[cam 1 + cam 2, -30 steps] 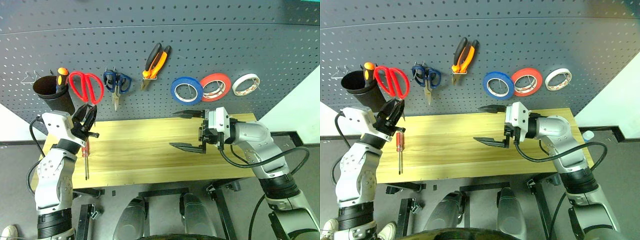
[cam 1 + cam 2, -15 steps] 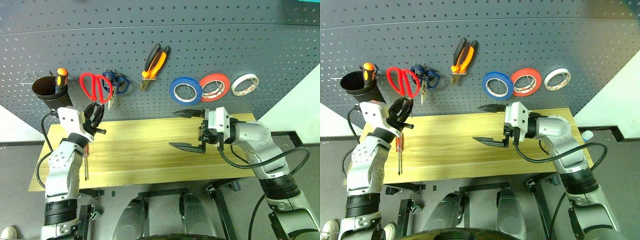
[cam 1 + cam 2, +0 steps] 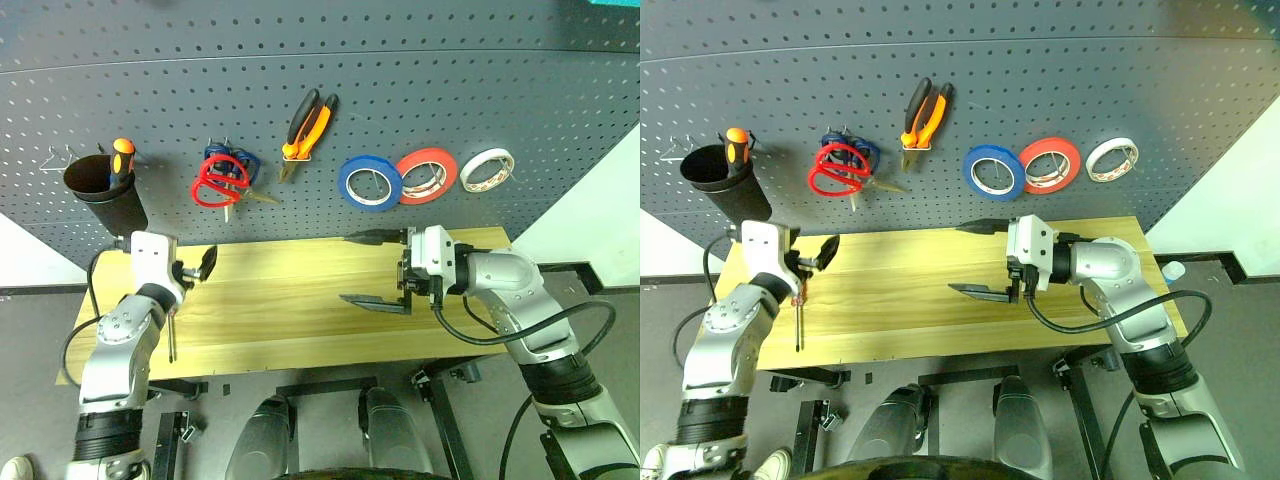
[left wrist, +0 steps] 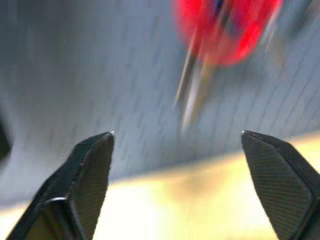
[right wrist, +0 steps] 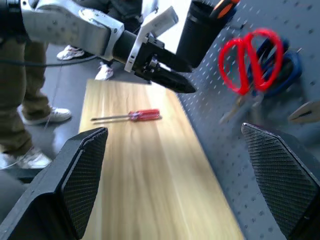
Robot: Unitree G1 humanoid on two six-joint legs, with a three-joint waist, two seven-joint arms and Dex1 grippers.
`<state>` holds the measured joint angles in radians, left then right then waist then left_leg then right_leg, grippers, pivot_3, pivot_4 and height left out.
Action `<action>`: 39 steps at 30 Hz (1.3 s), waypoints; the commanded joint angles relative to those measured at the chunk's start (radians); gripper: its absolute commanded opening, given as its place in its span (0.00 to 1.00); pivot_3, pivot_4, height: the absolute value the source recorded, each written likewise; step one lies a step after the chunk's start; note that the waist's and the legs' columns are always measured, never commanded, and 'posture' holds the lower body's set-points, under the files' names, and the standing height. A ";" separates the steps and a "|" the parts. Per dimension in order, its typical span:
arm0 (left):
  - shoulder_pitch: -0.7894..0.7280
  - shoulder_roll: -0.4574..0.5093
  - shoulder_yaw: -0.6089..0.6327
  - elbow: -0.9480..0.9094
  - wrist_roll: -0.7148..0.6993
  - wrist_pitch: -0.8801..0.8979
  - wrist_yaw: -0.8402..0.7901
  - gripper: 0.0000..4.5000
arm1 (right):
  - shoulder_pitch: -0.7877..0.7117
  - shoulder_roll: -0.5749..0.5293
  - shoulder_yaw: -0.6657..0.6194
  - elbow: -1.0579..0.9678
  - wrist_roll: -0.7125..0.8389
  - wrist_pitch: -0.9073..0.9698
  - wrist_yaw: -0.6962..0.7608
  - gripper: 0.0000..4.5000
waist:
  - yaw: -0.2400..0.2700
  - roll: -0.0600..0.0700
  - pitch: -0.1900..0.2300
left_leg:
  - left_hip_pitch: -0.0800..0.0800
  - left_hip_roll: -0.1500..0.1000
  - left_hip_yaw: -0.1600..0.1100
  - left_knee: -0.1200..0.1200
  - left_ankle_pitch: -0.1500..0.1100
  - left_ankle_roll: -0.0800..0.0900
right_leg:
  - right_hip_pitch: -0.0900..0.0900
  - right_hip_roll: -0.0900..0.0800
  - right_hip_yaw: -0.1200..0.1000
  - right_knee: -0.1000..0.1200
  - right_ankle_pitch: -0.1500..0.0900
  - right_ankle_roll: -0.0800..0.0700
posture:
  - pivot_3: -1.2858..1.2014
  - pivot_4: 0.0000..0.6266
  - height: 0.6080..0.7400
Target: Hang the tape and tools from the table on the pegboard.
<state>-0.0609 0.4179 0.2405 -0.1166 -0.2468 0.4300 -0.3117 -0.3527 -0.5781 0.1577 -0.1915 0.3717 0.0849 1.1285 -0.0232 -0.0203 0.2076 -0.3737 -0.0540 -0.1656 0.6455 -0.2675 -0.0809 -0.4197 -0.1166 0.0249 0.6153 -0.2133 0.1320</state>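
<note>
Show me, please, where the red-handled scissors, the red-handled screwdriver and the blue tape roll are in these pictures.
red-handled scissors (image 3: 218, 181), left eye view, on the red handle loops.
red-handled screwdriver (image 5: 144, 115), right wrist view, on the red handle.
blue tape roll (image 3: 349, 182), left eye view, on the ring's left edge.

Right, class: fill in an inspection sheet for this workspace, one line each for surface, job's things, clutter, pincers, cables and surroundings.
Surface: light wooden table, bare apart from one tool.
Job's things: red-handled screwdriver lying on the table; red-handled scissors, orange-and-black pliers and blue tape roll hanging on the grey pegboard.
Clutter: blue-handled scissors, red tape roll, white tape roll, black cup holding an orange-handled screwdriver.
Pincers: left pincer open, empty; right pincer open, empty.
Cables: black cable along the right arm.
Surroundings: a person's legs beyond the table.
</note>
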 commanded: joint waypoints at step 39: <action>-0.565 0.136 0.074 1.150 0.066 0.166 0.085 0.61 | 0.132 -0.024 0.004 -0.055 -0.005 0.036 -0.029 1.00 | -0.001 -0.001 0.000 | 0.000 0.000 -0.001 0.001 0.000 0.000 | 0.000 0.000 0.000 0.002 0.000 0.001 | 0.48 0.28 0.94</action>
<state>-0.6104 0.5350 0.3248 1.0235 -0.1900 0.6140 -0.2174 -0.2193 -0.5933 0.1863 -0.2022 0.3556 0.1241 1.1026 -0.0243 -0.0209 0.2074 -0.3734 -0.0542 -0.1665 0.6462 -0.2674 -0.0811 -0.4199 -0.1168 0.0245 0.6168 -0.2135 0.1333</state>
